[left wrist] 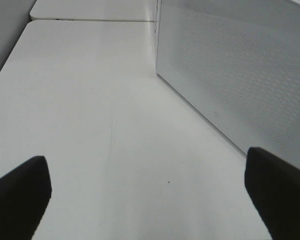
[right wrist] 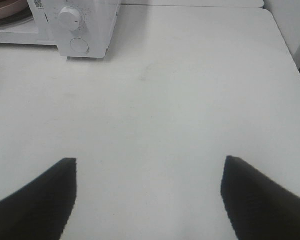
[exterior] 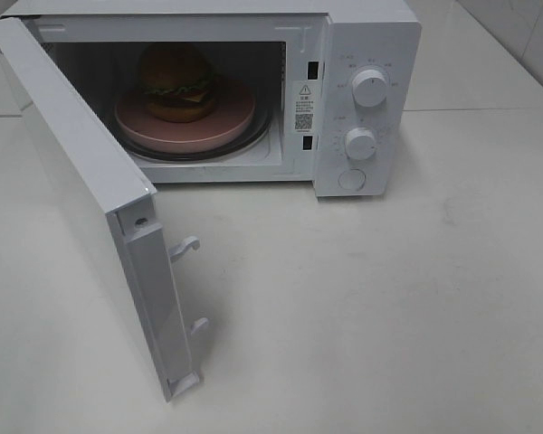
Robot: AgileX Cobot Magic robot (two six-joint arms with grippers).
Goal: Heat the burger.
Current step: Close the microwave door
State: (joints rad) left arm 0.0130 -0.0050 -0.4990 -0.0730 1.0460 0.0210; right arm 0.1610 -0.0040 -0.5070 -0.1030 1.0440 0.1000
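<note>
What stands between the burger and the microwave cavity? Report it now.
Nothing visible. The burger already sits on the pink plate inside the microwave, and the door is swung wide open, clear of the opening.

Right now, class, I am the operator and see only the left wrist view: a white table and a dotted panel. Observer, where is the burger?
Observer: The burger sits on the pink plate inside the microwave.
Operator: Is that microwave shut?
Observer: No, its door stands wide open, swung out at the left in the high view.
Operator: And the right gripper?
Observer: The right gripper is open above the table, holding nothing.
</note>
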